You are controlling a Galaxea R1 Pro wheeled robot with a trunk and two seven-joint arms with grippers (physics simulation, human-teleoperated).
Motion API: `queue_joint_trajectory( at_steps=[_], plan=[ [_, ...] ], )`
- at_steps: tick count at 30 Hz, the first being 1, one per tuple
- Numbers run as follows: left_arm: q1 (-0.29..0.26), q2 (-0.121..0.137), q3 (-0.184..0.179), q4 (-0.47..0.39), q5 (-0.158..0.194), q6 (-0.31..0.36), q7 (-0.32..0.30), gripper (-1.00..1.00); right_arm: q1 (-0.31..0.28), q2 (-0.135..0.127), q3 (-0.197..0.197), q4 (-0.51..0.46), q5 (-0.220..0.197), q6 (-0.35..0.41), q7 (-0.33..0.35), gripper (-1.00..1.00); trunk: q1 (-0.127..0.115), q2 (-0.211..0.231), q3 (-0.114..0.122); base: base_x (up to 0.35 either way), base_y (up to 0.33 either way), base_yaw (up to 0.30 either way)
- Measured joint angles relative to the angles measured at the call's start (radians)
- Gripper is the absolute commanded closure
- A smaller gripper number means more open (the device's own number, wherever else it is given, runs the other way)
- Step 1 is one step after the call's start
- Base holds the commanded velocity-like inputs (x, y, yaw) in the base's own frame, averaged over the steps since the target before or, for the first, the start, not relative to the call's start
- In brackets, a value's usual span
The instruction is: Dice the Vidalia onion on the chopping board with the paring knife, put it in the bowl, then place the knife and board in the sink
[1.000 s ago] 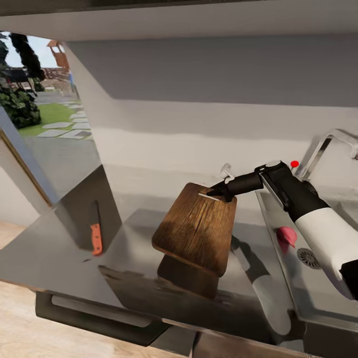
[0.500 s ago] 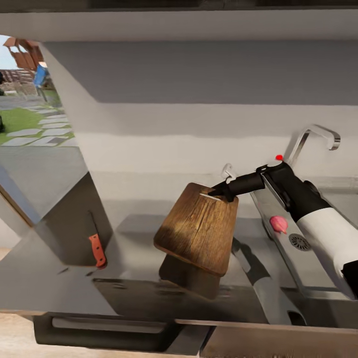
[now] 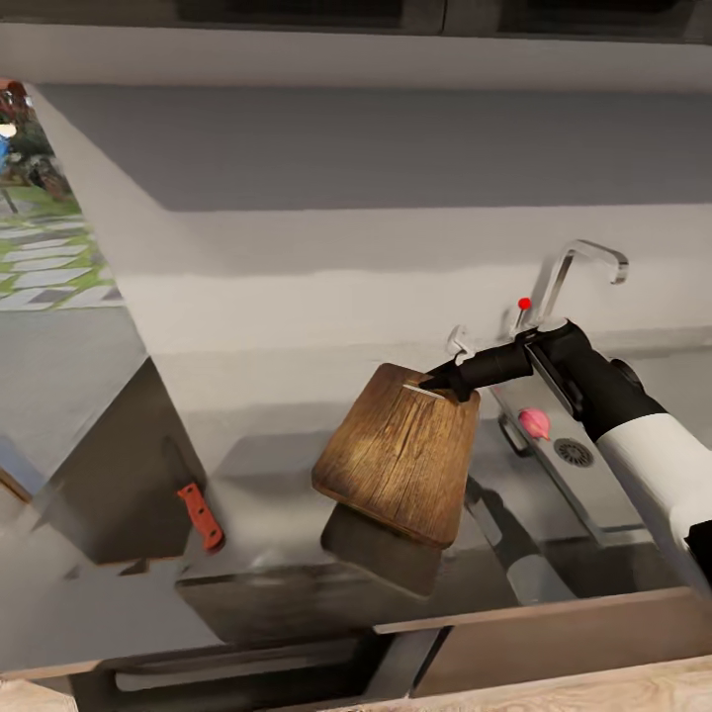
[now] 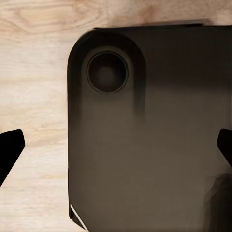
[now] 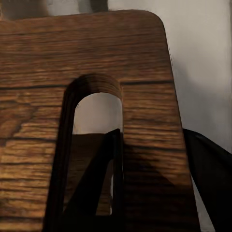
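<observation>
My right gripper (image 3: 450, 381) is shut on the handle end of the brown wooden chopping board (image 3: 400, 450) and holds it tilted above the grey countertop (image 3: 267, 475). In the right wrist view one finger (image 5: 94, 186) passes through the handle slot of the chopping board (image 5: 145, 53). The paring knife (image 3: 201, 514) with its red handle lies on the countertop, far left of the board. To the board's right, the pink Vidalia onion (image 3: 534, 423) sits in the steel sink (image 3: 593, 494) beside the drain (image 3: 574, 453). My left gripper (image 4: 116, 150) is open over the robot's dark base. The bowl is out of view.
A chrome faucet (image 3: 583, 259) with a red dot (image 3: 524, 304) rises behind the sink. A grey wall runs along the back of the counter. A window (image 3: 40, 247) onto a garden is at the far left. Dark cabinet fronts (image 3: 297, 663) sit below the counter edge.
The whole head view has swung right and lifted, so the camera moved. The board stays held in my right gripper at much the same height. The knife and onion have not moved on their surfaces.
</observation>
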Motion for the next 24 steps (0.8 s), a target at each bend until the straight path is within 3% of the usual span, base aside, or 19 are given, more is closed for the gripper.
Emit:
queue_joint_trajectory(
  at_steps=[17,24],
  plan=[
    [0.000,0.000,0.000,0.000,0.000,0.000,0.000,-1.00,0.000,0.000,-0.001,0.000,0.002,0.000,-0.003,1.00,0.000,0.000,0.008,-0.203,0.211,-0.274],
    [0.000,0.000,0.000,0.000,0.000,0.000,0.000,-1.00,0.000,0.000,-0.001,0.003,0.002,0.001,-0.006,1.00,0.000,0.000,0.009,-0.040,0.057,-0.040]
  ],
)
